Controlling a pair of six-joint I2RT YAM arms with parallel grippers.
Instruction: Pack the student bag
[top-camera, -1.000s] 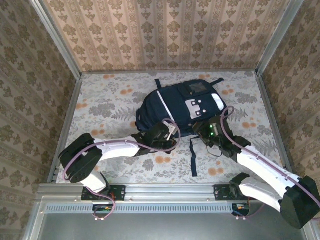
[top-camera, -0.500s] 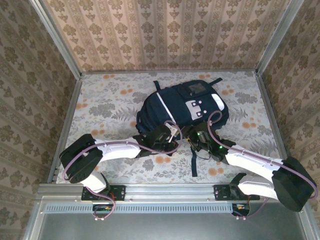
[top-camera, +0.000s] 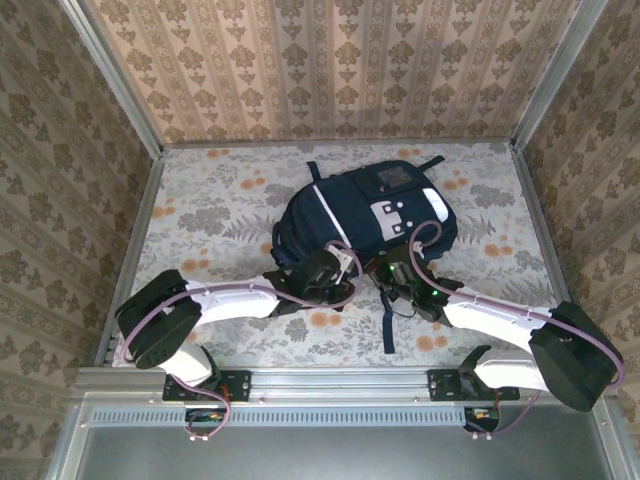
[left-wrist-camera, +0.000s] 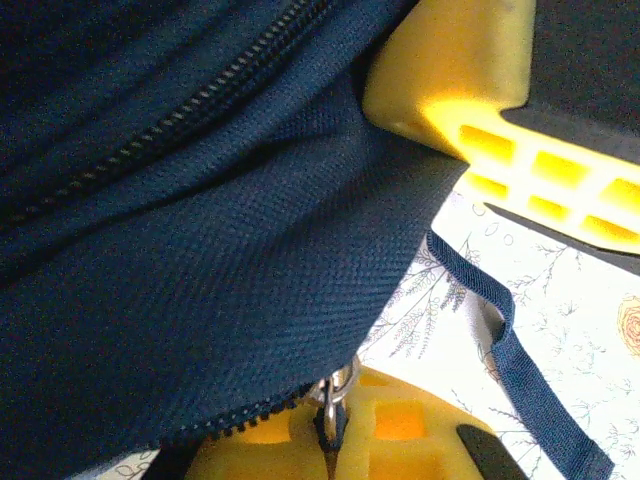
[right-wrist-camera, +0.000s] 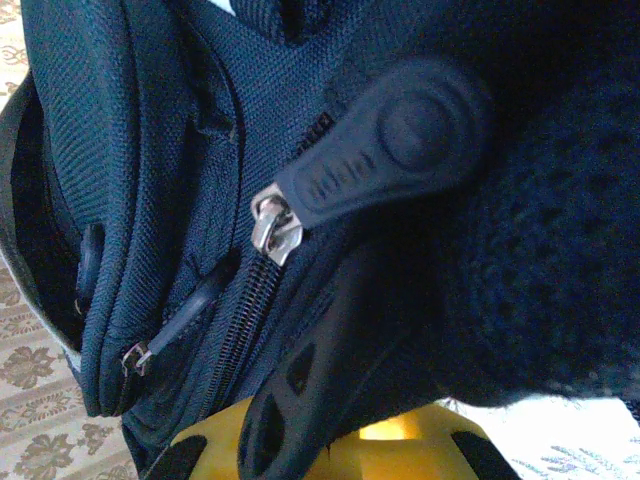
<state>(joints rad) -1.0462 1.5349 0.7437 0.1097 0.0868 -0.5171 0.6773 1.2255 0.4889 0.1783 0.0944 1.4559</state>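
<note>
As left fingers pinch bag, right closed

A floral tablecloth (grey leaves, orange blossoms) covered the table, enclosed by damask-wallpapered walls, with an aluminium rail along the near edge.

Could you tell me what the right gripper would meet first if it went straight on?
The student bag: the right gripper sits at its near edge, pointing into the navy fabric beside a zipper pull, probably touching, though depth is unclear.
</note>
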